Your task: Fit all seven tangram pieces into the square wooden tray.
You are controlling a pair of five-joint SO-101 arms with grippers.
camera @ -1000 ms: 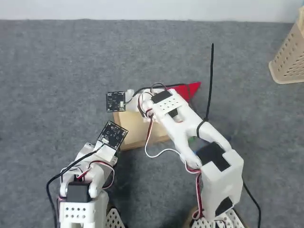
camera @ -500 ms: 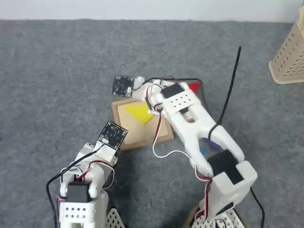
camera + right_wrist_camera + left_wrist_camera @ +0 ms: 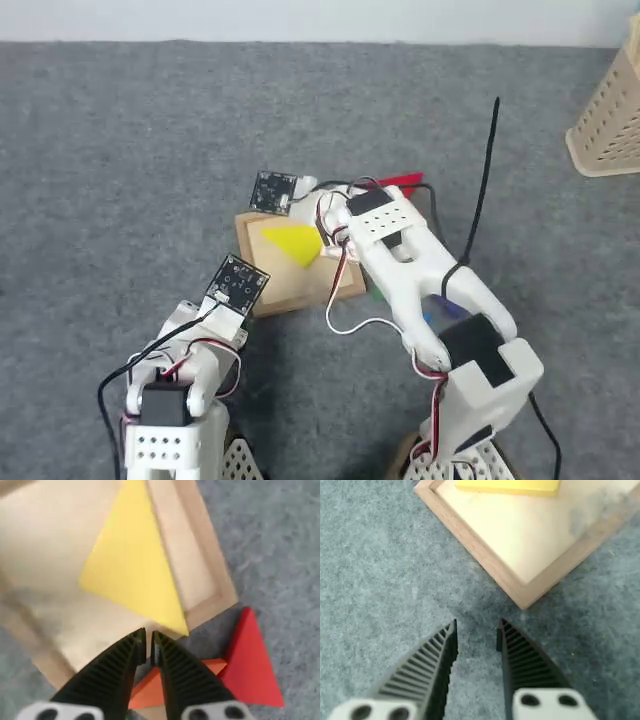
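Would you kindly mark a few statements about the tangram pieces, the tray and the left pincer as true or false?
1. The yellow triangle rests in the wooden tray. True.
2. The red triangle lies inside the tray. False: it lies on the grey carpet, just outside a tray corner.
3. The left pincer grips a piece. False: it is open and empty over the carpet, near a tray corner.
4. An orange piece lies next to the red triangle. True.
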